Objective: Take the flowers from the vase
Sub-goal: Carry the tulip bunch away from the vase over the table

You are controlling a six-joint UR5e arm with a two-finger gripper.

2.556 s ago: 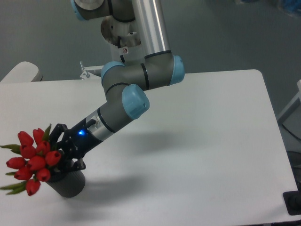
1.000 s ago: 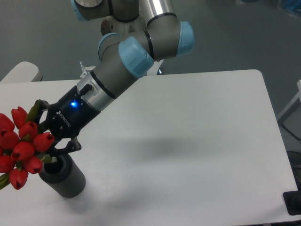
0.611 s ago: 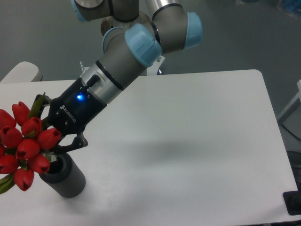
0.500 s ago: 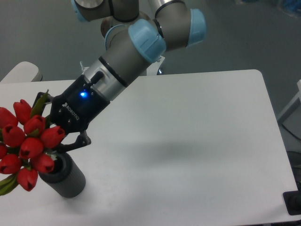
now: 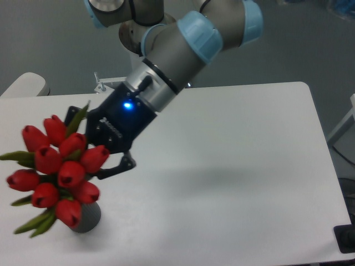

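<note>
Fixed camera view of the table [image 5: 249,166]. The arm [image 5: 183,50] reached down and to the left from the top of the frame, its black gripper [image 5: 91,149] showing a lit blue indicator on the body. The fingers [image 5: 119,166] were closed on the flowers [image 5: 58,169], gripping the bunch behind the buds; one dark finger was visible just right of the bunch, while the other was largely hidden by the blooms and a green leaf. The red tulip buds fanned out in front of the fingertips toward the lower left, with narrow green leaves projecting to the left and downward. The bunch appeared lifted, its stems hidden behind the buds, so whether any stem ends were inside the bore could not be told. The vase [image 5: 87,217], a dark grey cylinder, stood on the white table below the fingers and beneath the lowest buds; only its lower right portion showed, the rest being covered by the flowers. A pale rounded object [image 5: 25,86] lay beyond the table's far left edge, well above and left of the fingers.
</note>
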